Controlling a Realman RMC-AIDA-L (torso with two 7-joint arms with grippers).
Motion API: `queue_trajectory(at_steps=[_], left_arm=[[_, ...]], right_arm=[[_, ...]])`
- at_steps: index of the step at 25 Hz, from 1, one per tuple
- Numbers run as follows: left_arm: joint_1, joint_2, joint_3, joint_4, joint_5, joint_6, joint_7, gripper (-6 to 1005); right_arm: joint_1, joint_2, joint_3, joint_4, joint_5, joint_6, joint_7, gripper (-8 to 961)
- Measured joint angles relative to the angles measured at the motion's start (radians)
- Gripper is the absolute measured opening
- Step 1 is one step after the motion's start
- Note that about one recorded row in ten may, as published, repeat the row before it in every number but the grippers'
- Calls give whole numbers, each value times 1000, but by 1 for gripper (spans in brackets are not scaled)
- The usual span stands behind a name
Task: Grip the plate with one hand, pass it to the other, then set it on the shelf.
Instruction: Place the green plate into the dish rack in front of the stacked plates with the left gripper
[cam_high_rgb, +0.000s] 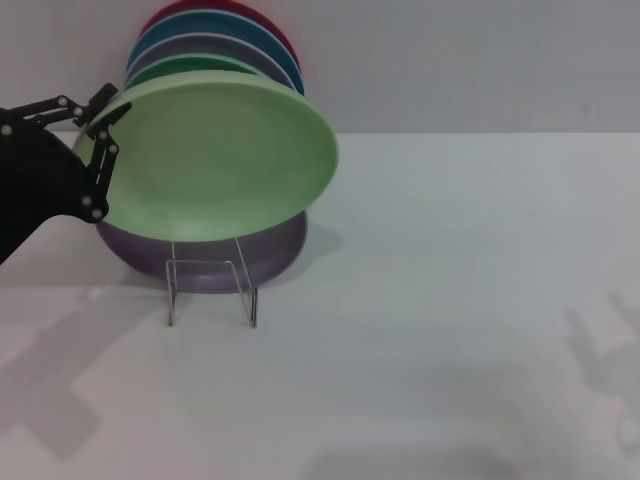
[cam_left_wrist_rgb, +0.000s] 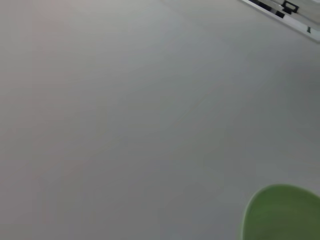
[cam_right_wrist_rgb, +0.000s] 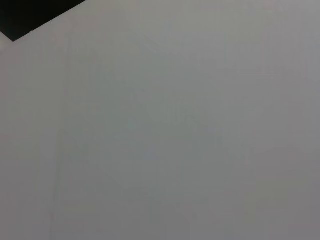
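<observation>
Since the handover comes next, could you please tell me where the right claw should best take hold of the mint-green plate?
Probably the rim at the plate's free right edge, approached from the robot's right. The left claw already pinches the left rim, the plate is tilted with its face toward the camera above the wire rack, and that right edge hangs clear of the stacked plates behind.

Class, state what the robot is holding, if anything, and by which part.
The left gripper grips the light green plate by its left rim, above the wire rack.
</observation>
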Motion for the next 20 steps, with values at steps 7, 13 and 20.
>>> queue_trajectory(at_steps=[7,13,20], left_arm=[[-2,1,10,12,0,-3,0,57],[1,-2,20,28,0,-11,7,57],[-1,-7,22,42,0,-17,10,57]], right_arm=[[5,1,0,1,-1,0,0,599],[3,1,-5,16,-3,0,0,599],[0,2,-10,23,-4,0,0,599]])
